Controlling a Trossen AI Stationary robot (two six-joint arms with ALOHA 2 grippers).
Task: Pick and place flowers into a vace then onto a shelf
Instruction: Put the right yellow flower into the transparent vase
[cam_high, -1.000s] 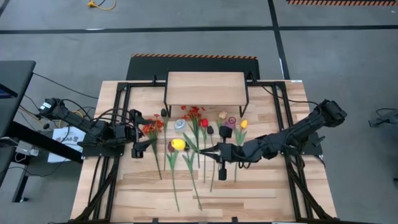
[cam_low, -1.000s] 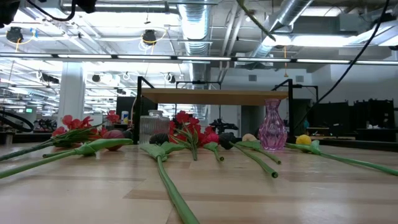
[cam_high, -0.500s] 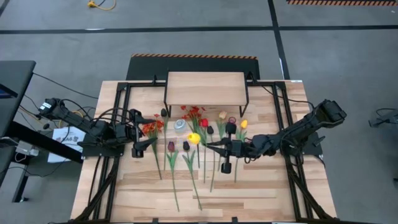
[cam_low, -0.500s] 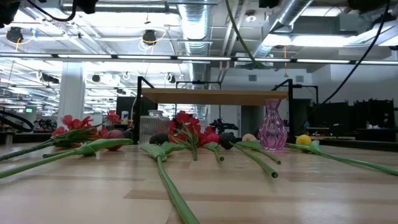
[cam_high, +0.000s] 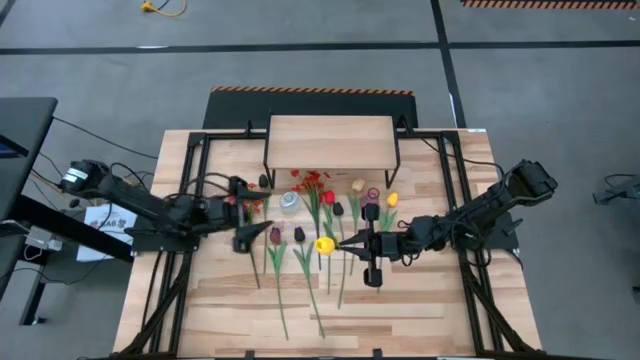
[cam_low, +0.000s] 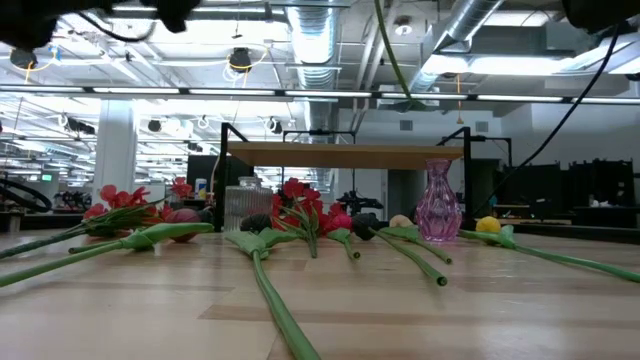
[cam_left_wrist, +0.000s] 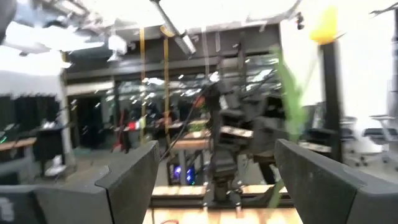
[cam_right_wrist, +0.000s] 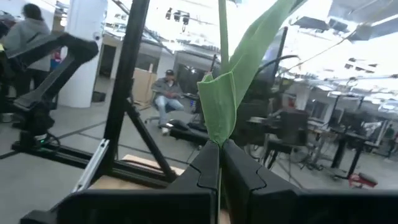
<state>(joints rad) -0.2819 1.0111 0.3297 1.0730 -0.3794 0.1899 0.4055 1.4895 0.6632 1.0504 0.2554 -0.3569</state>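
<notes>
While I watch from above — lines below.

Right gripper (cam_high: 345, 242): I see its dark fingers (cam_right_wrist: 208, 171) pinched tight on the green stem of a yellow artificial tulip (cam_high: 325, 245), lifted over the middle of the slatted wooden tabletop (cam_high: 420, 320).
Tulip axis: upright — stem rising vertical in the low view (cam_low: 392, 55), bloom topmost.
Left gripper (cam_high: 262, 233): fingers spread wide, holding nothing, over the left-hand flowers.
Other long-stemmed flowers (cam_high: 300, 250): lying flat, stems pointing away from the shelf.
Pink ribbed glass vase (cam_low: 438, 203): upright, before the light wood plank shelf on black legs (cam_high: 331, 142).
</notes>
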